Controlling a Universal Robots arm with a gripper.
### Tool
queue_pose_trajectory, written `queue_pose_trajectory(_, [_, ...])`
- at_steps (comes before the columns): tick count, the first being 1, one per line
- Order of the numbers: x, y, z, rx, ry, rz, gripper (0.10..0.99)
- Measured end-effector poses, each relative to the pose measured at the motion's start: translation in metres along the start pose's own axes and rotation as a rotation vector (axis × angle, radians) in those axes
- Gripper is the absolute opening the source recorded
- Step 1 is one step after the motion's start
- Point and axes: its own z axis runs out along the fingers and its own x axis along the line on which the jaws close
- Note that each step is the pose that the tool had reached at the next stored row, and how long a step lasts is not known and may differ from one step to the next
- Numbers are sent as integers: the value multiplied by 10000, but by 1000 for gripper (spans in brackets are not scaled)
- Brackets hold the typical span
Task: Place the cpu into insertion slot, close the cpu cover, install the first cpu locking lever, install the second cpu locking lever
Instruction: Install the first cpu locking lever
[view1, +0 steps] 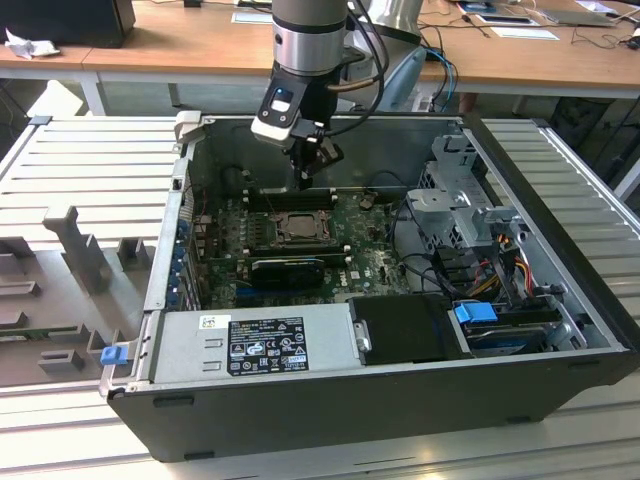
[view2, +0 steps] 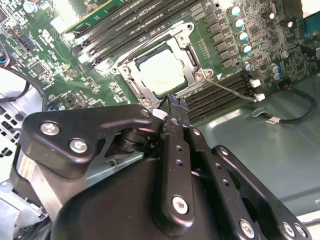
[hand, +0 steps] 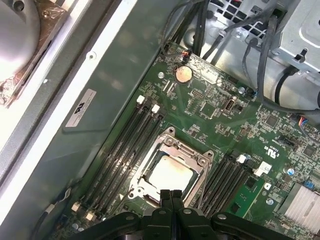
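While my claw (hand: 172, 193) hangs clenched on nothing, the cpu (hand: 170, 175) lies seated under the cpu cover (hand: 202, 165), just ahead of and below its tips.

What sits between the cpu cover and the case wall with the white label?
A bank of long black memory slots fills the stretch between the cpu cover and the case wall; the first wrist view shows it.
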Motion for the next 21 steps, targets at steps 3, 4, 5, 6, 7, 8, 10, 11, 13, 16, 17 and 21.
queue_pose_trajectory(3, [0,0,0,2,4,-143,106])
queue_pose_trajectory(4, [0,0,0,4,5,-182,106])
queue_pose_trajectory(5, [0,0,0,4,6,-219,106])
queue_pose_trajectory(6, [0,0,0,4,8,-263,106])
queue_pose_trajectory(7, [0,0,0,6,10,-328,106])
queue_pose_trajectory(8, [0,0,0,7,12,-383,106])
queue_pose_trajectory(10, [0,0,0,9,15,-484,106])
queue_pose_trajectory(11, [0,0,0,10,16,-522,106])
queue_pose_trajectory(13, [0,0,0,12,19,-623,106])
queue_pose_trajectory(16, [0,0,0,16,26,-844,106])
queue_pose_trajectory(17, [0,0,0,17,27,-883,106])
queue_pose_trajectory(21, [0,0,0,21,32,-1069,106])
